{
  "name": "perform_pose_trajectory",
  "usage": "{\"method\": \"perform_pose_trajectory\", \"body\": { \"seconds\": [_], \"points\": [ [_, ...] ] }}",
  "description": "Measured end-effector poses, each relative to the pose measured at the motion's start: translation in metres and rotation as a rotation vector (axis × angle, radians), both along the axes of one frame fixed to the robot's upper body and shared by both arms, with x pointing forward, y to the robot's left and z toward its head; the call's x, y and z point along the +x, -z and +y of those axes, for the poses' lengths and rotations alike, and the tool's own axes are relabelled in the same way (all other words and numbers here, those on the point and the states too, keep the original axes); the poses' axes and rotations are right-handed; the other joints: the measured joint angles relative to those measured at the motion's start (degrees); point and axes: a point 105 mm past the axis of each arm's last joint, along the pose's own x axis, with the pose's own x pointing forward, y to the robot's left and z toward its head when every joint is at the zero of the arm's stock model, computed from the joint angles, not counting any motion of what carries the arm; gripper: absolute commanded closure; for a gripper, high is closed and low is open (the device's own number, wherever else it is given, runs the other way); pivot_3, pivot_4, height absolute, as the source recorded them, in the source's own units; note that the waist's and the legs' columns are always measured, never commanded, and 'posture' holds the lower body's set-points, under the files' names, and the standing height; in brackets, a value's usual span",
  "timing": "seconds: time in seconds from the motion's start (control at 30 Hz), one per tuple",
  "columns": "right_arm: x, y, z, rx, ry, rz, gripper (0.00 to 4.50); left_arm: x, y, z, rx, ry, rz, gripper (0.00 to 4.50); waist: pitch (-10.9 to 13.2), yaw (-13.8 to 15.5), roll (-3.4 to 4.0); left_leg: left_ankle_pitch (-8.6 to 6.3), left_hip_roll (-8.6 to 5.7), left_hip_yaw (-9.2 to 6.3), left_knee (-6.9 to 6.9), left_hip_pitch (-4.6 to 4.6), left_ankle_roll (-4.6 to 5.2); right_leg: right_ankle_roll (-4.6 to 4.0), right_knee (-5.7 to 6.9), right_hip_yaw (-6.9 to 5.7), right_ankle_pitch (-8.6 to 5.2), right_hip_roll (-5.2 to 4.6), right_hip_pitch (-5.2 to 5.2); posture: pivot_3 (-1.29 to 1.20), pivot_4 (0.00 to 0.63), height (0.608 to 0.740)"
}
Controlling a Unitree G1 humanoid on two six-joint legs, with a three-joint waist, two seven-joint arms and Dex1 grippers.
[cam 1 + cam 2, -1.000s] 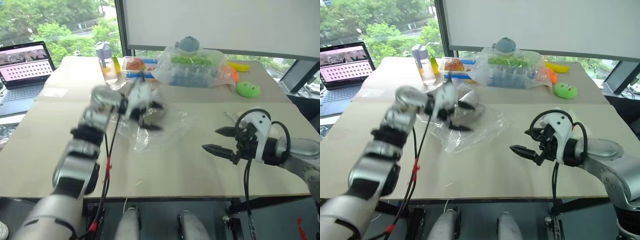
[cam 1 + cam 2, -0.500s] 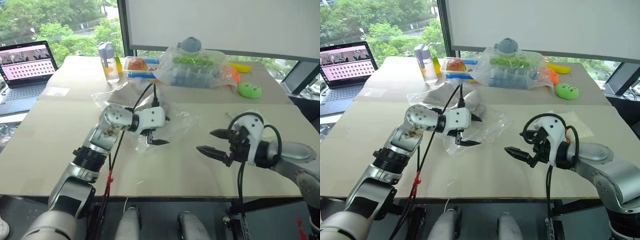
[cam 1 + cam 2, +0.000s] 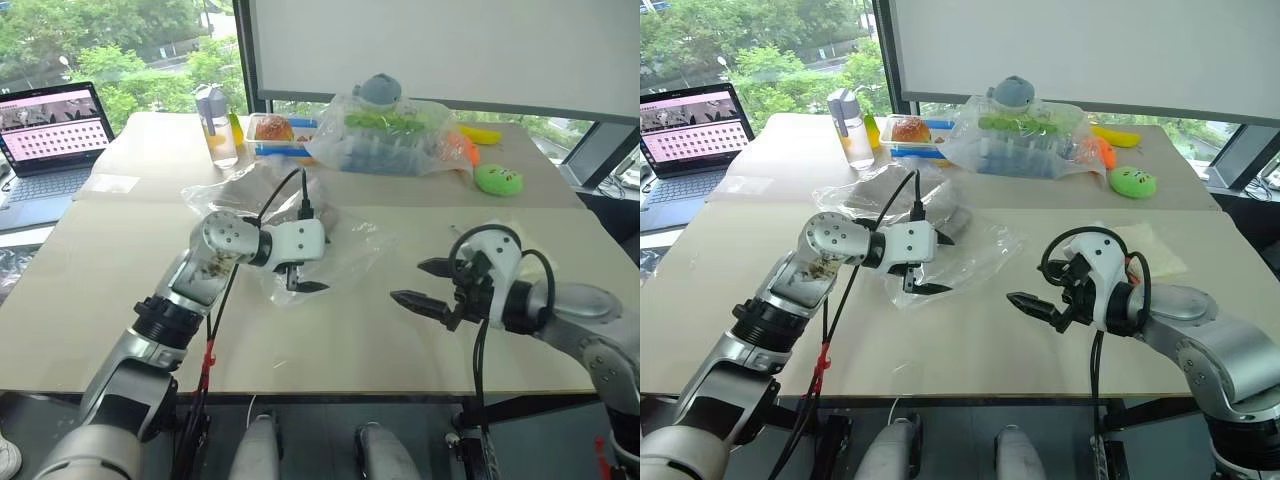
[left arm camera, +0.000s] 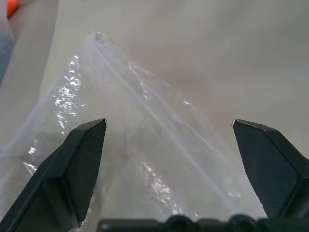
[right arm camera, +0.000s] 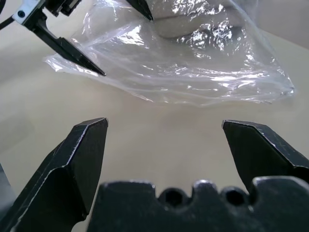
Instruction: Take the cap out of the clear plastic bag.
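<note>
The bag [image 3: 940,240] lies crumpled near the middle of the tabletop [image 3: 970,340], its near edge well back from the front edge. The cap [image 3: 902,195] sits inside its far part as a grey-beige mass — largely blurred by creased plastic and partly covered by the left arm, so neither button nor brim can be made out.

The left claw [image 3: 923,263] hangs over the bag's near edge, fingers wide apart and gripping nothing; the left wrist view shows the flat plastic corner between them. The right claw [image 3: 1038,290] is just as wide open and empty, held above bare tabletop to the right of the bag, well apart from it. A broad clear strip of tabletop runs between the two claws and along the front.

Further back stand a second, bulging bag of toys [image 3: 1025,135], a green plush [image 3: 1133,181], a bottle [image 3: 849,128] and, at the left edge, a laptop [image 3: 690,135] cut off by the frame. Its screen shows rows of small marks, too fine to read.
</note>
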Motion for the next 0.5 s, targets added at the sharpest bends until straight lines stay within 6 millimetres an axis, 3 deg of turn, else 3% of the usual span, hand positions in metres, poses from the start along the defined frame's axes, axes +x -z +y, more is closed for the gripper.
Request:
{"method": "perform_pose_trajectory", "body": {
  "seconds": [0.5],
  "points": [
    [0.006, -0.002, 0.013, 0.033, -0.030, -0.014, 0.00, 0.018, 0.004, 0.018, 0.122, -0.078, -0.142, 0.03, 0.00, 0.01, 0.00, -0.01, 0.00, 0.00, -0.03, -0.02, -0.01, 0.00, -0.02, -0.01, 0.00, 0.00, -0.03, 0.00, 0.150, 0.740]
  ]
}}
